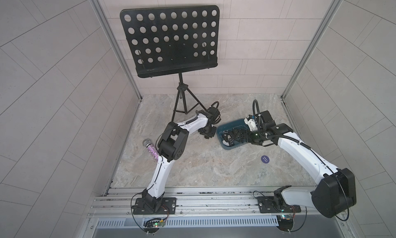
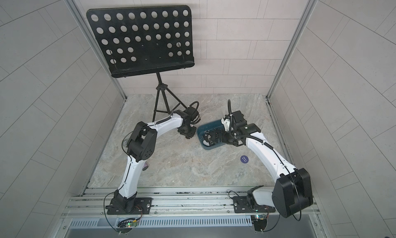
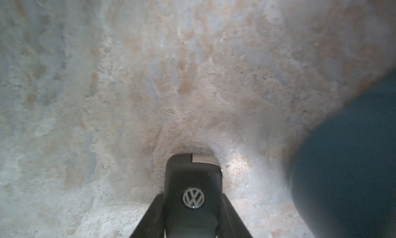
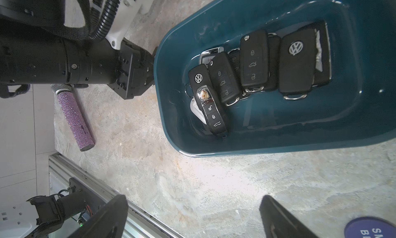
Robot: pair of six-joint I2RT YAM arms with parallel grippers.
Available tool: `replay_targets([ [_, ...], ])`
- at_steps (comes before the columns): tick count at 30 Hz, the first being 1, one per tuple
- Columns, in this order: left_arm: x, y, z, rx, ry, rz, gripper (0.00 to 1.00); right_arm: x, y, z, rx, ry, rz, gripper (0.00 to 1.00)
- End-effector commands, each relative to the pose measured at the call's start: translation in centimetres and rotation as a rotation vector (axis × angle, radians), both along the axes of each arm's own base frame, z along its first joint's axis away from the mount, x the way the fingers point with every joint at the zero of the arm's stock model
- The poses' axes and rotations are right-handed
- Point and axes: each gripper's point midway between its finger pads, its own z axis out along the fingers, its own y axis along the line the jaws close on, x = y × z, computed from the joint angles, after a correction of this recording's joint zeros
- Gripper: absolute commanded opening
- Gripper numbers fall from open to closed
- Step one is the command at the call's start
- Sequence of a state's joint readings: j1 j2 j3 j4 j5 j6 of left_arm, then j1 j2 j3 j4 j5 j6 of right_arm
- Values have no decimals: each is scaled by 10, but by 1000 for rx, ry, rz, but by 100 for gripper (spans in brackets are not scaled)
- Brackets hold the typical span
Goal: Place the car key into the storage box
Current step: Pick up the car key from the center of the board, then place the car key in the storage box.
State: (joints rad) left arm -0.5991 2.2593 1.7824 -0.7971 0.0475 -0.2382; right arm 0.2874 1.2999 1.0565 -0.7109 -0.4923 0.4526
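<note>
A black car key (image 3: 192, 183) with a VW badge sits between the fingers of my left gripper (image 3: 192, 207), which is shut on it just above the marble table. In both top views this gripper (image 1: 206, 134) (image 2: 187, 133) is low beside the left end of the storage box and hides the key. The storage box (image 1: 231, 123) (image 2: 209, 127) (image 4: 278, 127) (image 3: 353, 162) is a dark teal tub holding several key fobs (image 4: 252, 63). My right gripper (image 4: 194, 200) (image 1: 239, 137) hovers open at the box's right side with nothing between its fingers.
A glittery purple microphone (image 1: 151, 150) (image 4: 72, 117) lies at the table's left by my left arm. A black music stand (image 1: 171, 42) rises at the back, its tripod behind the left gripper. A round blue sticker (image 1: 264, 159) lies in front of the box.
</note>
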Motion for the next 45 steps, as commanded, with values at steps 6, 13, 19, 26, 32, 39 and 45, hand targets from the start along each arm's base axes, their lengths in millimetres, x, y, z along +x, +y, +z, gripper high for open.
replay_targets([
  [6,-5,9,2,44,12,52,30,0,1,5,4,-6,9,100],
  [13,-9,12,34,11,-11,124,30,7,5,9,22,-20,8,100],
  [19,-17,11,63,-54,-13,205,30,15,10,17,53,-50,2,100],
  [26,-27,-1,100,-198,-4,303,30,15,13,18,71,-50,4,100],
  [32,-33,-24,123,-351,4,352,30,10,16,17,111,-50,-3,100],
  [39,-42,-63,130,-442,-5,357,30,-2,11,14,129,-54,-35,100],
  [45,-46,-96,120,-458,-18,347,30,-9,1,15,115,-87,-78,100],
])
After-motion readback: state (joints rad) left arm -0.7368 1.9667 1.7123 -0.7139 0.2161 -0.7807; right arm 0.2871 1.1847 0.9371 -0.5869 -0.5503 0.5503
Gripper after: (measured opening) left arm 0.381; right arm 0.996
